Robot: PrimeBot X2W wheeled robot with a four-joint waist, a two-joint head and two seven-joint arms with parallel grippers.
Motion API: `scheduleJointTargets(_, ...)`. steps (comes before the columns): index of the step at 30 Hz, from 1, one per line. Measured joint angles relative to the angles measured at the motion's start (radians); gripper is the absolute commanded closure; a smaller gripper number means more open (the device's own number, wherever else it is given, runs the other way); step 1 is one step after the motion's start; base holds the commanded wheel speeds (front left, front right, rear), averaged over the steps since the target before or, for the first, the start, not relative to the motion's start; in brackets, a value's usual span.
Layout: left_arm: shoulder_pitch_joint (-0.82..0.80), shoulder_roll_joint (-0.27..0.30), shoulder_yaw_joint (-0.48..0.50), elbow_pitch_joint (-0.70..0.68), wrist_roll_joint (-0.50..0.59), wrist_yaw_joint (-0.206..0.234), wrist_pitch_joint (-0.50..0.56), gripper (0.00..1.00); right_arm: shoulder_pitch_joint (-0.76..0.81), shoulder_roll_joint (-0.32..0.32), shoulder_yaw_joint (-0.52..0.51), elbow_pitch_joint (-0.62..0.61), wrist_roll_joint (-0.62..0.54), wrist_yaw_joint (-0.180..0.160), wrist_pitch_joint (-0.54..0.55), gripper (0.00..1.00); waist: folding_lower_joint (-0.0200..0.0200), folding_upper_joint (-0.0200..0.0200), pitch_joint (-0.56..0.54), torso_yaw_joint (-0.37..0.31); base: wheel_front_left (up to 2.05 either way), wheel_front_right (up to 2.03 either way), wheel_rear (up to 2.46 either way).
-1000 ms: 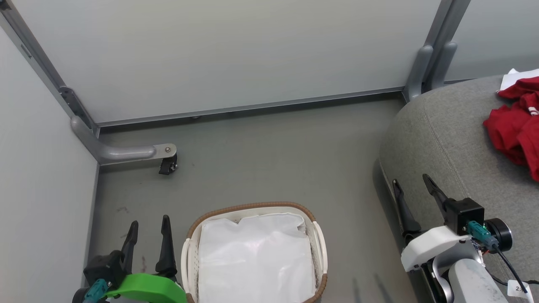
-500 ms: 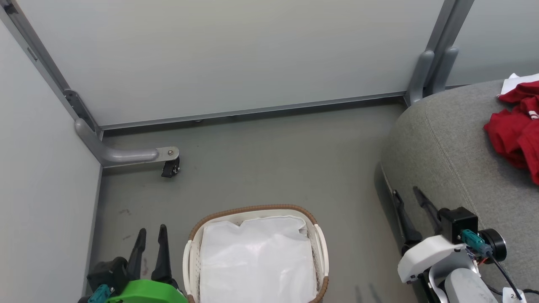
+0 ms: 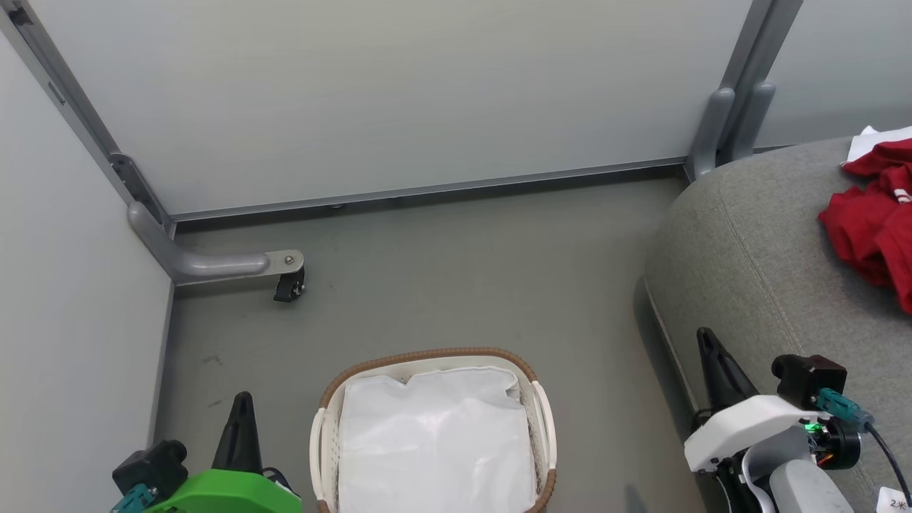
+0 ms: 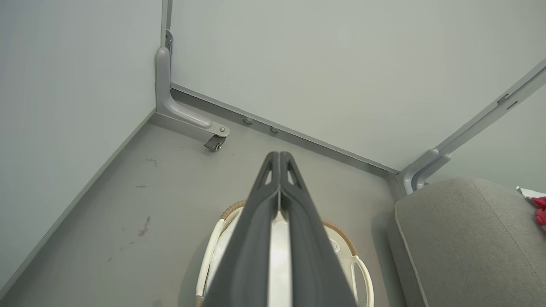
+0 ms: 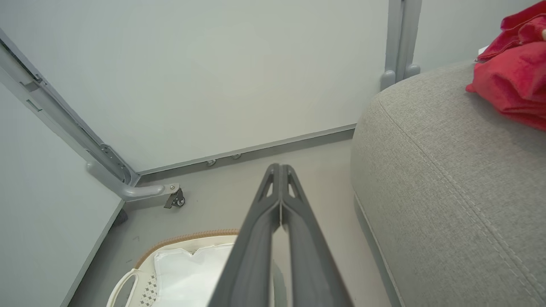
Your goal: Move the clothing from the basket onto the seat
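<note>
As the head view looks down, the basket [image 3: 427,354] stands on the grey floor [image 3: 463,271] with its white liner [image 3: 434,442] spread inside. The clothing [image 3: 873,221] lies in a red heap on the seat [image 3: 755,249] at the right edge. The left end effector [image 3: 244,397] sits at the lower left beside the basket, and the right end effector [image 3: 705,333] sits at the lower right near the seat's rounded edge.

From the left wrist, the left end effector [image 4: 279,154] points over the basket [image 4: 341,234], fingers meeting at the tips with nothing between them. The seat [image 4: 460,238] is to the right, with a scrap of clothing [image 4: 541,211] at its far edge.

From the right wrist, the right end effector [image 5: 280,167] is likewise closed and empty. It hangs above the floor between the basket [image 5: 187,236] and the seat [image 5: 448,179], and the clothing [image 5: 512,81] lies on the seat at the upper right.
</note>
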Motion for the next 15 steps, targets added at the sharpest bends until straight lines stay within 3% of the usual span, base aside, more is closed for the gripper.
scheduleJointTargets(15,-0.005,0.0,0.035,-0.024,-0.21,-0.008,0.064,1.0,0.007,-0.001,-0.02,-0.034,0.262,0.0,0.061,1.0,0.0,0.0,-0.004,0.001,0.0,0.0,0.0)
